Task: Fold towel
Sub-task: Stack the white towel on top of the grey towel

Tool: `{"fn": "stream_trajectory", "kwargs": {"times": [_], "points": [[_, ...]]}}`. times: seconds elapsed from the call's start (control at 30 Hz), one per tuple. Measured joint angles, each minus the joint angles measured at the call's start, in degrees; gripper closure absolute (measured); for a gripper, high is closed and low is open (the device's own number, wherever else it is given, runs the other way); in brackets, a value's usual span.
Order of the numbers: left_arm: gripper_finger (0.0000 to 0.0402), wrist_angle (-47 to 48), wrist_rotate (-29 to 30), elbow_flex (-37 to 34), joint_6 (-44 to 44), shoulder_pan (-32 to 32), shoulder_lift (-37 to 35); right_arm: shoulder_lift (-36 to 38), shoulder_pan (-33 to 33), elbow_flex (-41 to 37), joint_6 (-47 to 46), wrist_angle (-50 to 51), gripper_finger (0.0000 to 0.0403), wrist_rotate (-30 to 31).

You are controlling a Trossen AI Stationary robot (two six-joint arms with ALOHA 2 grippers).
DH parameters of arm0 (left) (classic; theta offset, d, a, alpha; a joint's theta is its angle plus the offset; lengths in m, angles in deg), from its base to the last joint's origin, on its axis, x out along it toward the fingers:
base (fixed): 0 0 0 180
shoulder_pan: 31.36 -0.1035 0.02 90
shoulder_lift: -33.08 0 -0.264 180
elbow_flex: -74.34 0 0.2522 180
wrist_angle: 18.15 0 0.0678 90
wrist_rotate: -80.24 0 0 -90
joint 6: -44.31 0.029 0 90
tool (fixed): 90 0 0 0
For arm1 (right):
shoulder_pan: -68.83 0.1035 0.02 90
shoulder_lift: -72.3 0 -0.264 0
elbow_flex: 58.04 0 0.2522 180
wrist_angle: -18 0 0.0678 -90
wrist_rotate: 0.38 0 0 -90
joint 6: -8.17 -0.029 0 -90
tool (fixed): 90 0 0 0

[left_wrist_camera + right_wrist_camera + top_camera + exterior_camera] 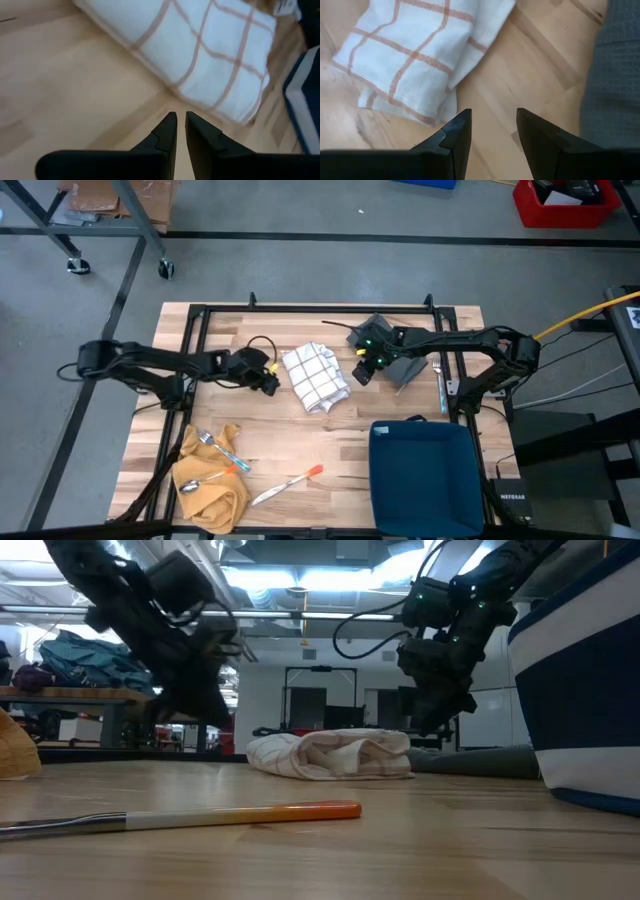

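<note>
White checked towel [316, 376] lies on the table between both arms; left gripper [270, 384], fingers nearly shut, sits closest, right gripper [361, 372] partly open, both empty.

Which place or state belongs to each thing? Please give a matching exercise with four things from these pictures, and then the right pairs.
Things:
1. checked towel
2. grey cloth
3. blue bin
4. yellow cloth

Places or states:
A. at the table's near-left corner, with a fork and a spoon on it
B. bunched at the table's middle, between the two grippers
C. at the table's near-right corner
D. flat under the right arm, at the far right

Pairs: 1-B, 2-D, 3-C, 4-A
</note>
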Motion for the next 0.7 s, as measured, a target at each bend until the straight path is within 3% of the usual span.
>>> {"fn": "stream_trajectory", "kwargs": {"times": [0.23,0.43,0.53,0.7], "points": [[0.037,-11.23,0.01,0.0,-0.77,-0.03,6.77,0.0,0.03,0.0,0.01,-1.36,0.0242,-0.01],[0.0366,-11.84,0.14,0.0,3.7,-0.03,7.52,0.0,0.02,0.0,0.0,-1.35,0.0242,-0.01],[0.0342,-11.76,0.14,0.0,3.89,-0.03,7.52,0.0,0.03,0.0,0.02,-1.35,0.0242,-0.01],[0.0267,-11.71,3.15,0.0,3.37,-0.01,7.52,0.0,0.03,0.0,0.0,-1.35,0.0242,-0.03]]}}
